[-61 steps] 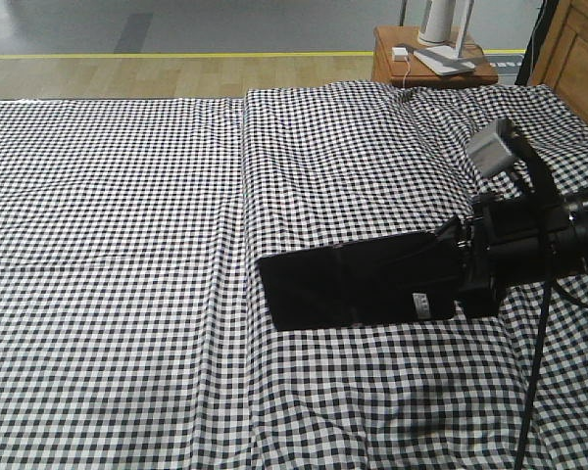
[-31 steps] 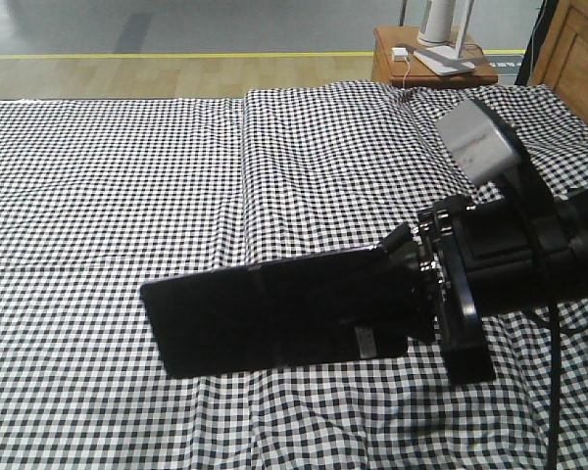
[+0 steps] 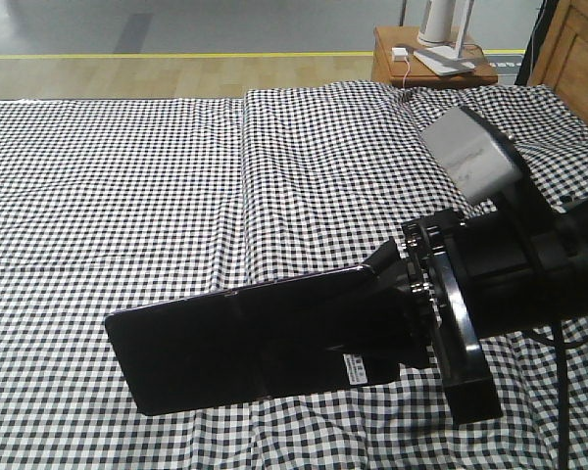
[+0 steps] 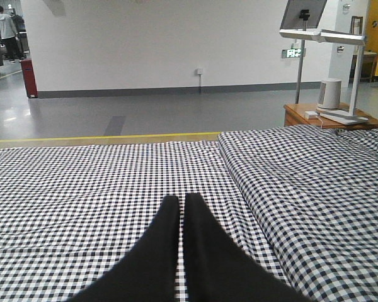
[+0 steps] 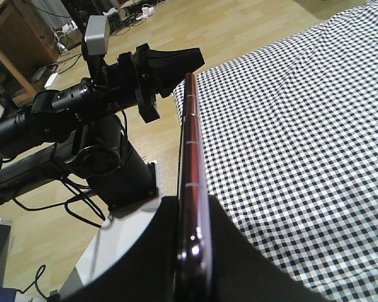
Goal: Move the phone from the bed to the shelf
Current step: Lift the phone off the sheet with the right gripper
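Gingham bed (image 3: 127,176) fills the front view, small side table (image 3: 384,67) at the far edge. Our right gripper (image 3: 392,308) has its fingers (image 5: 145,258) clamped on 1 end of the phone (image 3: 235,343), held roughly level above the bed. We see it edge-on in the right wrist view. Left gripper (image 4: 181,204): both fingers pressed together, nothing between them, above the bed.

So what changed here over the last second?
The right claw, gripping the phone throughout, carried it leftward in the front view and nearer the camera, apparently higher above the bed. No regrasp or release shows. The bed cloth and side table stayed as they were.
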### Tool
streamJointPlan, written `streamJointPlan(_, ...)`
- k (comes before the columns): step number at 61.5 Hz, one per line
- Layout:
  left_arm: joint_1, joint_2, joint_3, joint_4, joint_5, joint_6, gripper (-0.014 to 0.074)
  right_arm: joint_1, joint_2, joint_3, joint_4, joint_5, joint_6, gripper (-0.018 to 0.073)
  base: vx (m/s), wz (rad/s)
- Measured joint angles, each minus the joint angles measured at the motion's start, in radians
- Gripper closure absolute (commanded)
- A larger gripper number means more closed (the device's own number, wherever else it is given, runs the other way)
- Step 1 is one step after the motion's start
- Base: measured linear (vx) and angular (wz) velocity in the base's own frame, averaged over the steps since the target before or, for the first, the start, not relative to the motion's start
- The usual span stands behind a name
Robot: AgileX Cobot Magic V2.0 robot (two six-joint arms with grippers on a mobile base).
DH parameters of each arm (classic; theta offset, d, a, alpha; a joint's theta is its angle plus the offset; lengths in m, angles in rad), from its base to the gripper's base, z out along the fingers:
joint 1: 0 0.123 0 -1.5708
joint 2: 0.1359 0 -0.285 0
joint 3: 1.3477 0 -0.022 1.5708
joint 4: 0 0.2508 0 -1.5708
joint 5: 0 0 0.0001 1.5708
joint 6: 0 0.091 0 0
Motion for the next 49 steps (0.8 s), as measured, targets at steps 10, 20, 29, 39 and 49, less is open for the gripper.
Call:
streamJointPlan(10, 0.0, 0.0, 0.0, 0.0, 0.0, 0.0, 0.0595, 0.0, 0.0, 0.0, 0.0, 0.0, 0.001, 0.0562, 0.0, 0.0)
streamJointPlan(20, 0.0, 0.0, 0.0, 0.0, 0.0, 0.0, 0.0595, 0.0, 0.0, 0.0, 0.0, 0.0, 0.001, 0.0562, 0.0, 0.0)
streamJointPlan(29, 0.0, 0.0, 0.0, 0.0, 0.0, 0.0, 0.0595, 0.0, 0.0, 0.0, 0.0, 0.0, 0.001, 0.0562, 0.0, 0.0)
streamJointPlan(39, 0.0, 0.0, 0.0, 0.0, 0.0, 0.0, 0.0595, 0.0, 0.0, 0.0, 0.0, 0.0, 0.001, 0.0562, 0.0, 0.0)
streamJointPlan(49, 0.0, 0.0, 0.0, 0.0, 0.0, 0.0, 0.0595, 0.0, 0.0, 0.0, 0.0, 0.0, 0.001, 0.0562, 0.0, 0.0)
